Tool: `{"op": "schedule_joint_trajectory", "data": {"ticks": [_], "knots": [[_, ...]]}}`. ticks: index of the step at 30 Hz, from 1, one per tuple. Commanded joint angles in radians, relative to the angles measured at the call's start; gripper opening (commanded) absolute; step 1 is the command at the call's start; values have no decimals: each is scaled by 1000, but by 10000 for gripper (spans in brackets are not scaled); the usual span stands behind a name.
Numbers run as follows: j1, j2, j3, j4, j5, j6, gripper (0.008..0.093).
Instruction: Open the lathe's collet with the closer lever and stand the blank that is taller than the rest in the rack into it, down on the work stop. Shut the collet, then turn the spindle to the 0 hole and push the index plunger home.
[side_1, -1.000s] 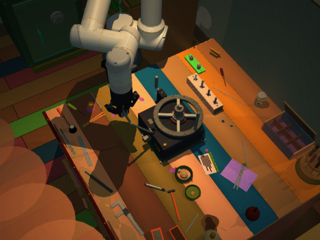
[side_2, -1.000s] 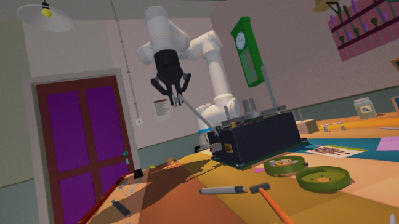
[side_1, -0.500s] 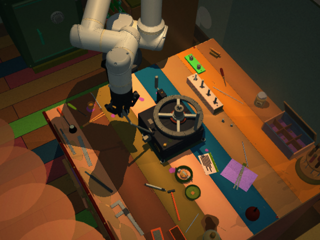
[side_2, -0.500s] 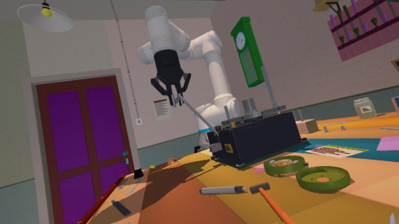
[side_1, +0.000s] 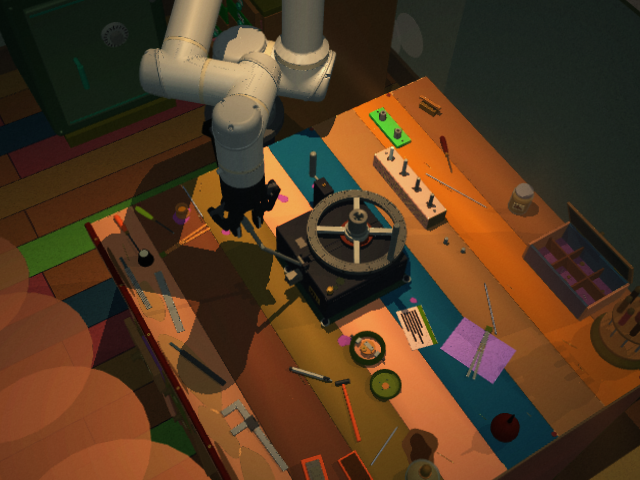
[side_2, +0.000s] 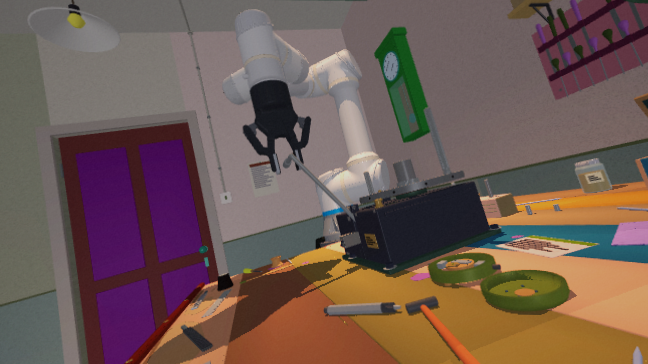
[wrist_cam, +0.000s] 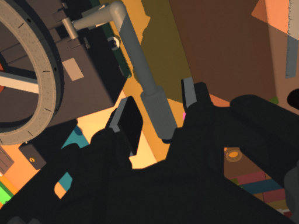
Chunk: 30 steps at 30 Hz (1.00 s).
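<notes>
The closer lever slants up and out from the left side of the black lathe, and its ribbed grip lies between my fingers. The collet stands at the hub of the spoked index wheel on top of the lathe. The pale rack holds several dark blanks behind the lathe. My gripper is open around the lever grip and holds nothing.
A compartment tray sits at the bench's right edge. Two green dishes, a hammer, a grey pen-like tool, a purple sheet and rulers lie on the bench.
</notes>
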Motion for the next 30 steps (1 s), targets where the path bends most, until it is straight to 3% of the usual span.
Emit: {"op": "schedule_joint_trajectory", "data": {"ticks": [1,15,30], "knots": [[0,0,0,0,0,0,420],[0,-7,-19,24,0,0,420],[0,-31,-111,140,0,0,420]]}}
